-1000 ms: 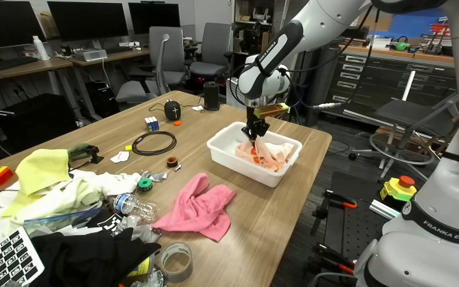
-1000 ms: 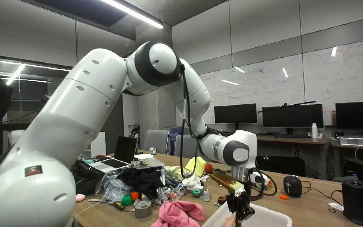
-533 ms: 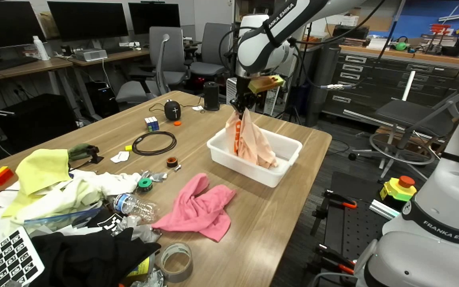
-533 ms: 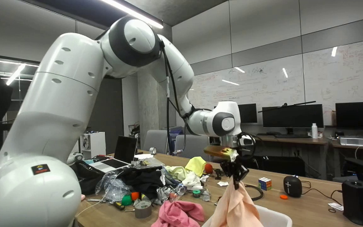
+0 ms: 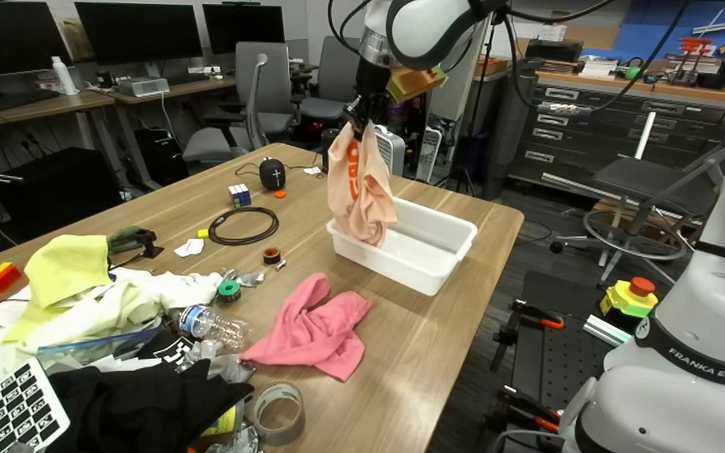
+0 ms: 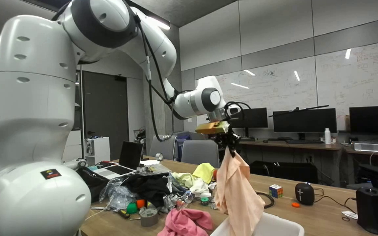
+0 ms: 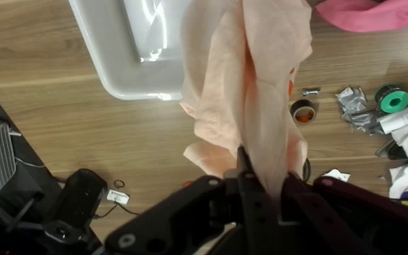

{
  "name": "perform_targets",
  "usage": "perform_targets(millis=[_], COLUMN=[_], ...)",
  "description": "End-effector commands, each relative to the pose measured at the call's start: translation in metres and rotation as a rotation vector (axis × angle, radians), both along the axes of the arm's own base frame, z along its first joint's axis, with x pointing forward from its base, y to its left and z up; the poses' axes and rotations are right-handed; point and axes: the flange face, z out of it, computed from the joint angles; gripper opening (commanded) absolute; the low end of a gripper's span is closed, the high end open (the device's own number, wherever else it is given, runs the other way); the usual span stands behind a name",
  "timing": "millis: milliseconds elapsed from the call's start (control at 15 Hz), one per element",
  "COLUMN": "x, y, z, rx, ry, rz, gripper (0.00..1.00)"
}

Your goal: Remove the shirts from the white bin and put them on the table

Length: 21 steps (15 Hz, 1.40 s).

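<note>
The peach shirt (image 5: 362, 195) with orange lettering hangs bunched from my gripper (image 5: 357, 128), which is shut on its top. It also shows in the other views (image 6: 240, 196) (image 7: 221, 74). Its lower end hangs over the near-left end of the white bin (image 5: 394, 267), at about rim height; whether it touches the rim I cannot tell. The visible bin floor holds no other cloth. In the wrist view the cloth runs up from between the fingers (image 7: 251, 180) and covers part of the bin (image 7: 119, 76). A pink shirt (image 5: 318, 330) lies crumpled on the wooden table (image 5: 419, 333).
A black cable coil (image 5: 244, 228), a Rubik's cube (image 5: 239, 195), a speaker (image 5: 272, 174) and a tape roll (image 5: 272, 255) lie to the left of the bin. A pile with yellow cloth (image 5: 67, 267), black cloth (image 5: 148, 409), a bottle (image 5: 214, 327) and duct tape (image 5: 279, 415) covers the table's left part.
My gripper has risen and moved toward the bin's left end in the exterior view. The peach shirt has been lifted from lying in the bin to hanging above it. The pink shirt has not moved.
</note>
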Motion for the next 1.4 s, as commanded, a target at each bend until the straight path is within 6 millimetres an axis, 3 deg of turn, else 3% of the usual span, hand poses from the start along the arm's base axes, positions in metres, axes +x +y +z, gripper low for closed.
perform_targets(millis=[0,200,800,1000,1200,1267,1333], x=[-0.02,-0.028,-0.049,-0.051,-0.052,-0.052,-0.053], y=[0.039,0.076,0.189,0.211,0.218,0.218,0.217], z=[0.033,0.042,0.037,0.034,0.031,0.03,0.029], rx=[-0.047,-0.069,-0.113,-0.13,-0.134,-0.136,-0.142], ry=[-0.077,-0.078,-0.047,-0.038,-0.024,-0.018,-0.01], rz=[0.068,0.155,0.417,0.474,0.508,0.516,0.527], gripper=[0.03,0.03,0.03,0.03,0.03,0.1,0.3])
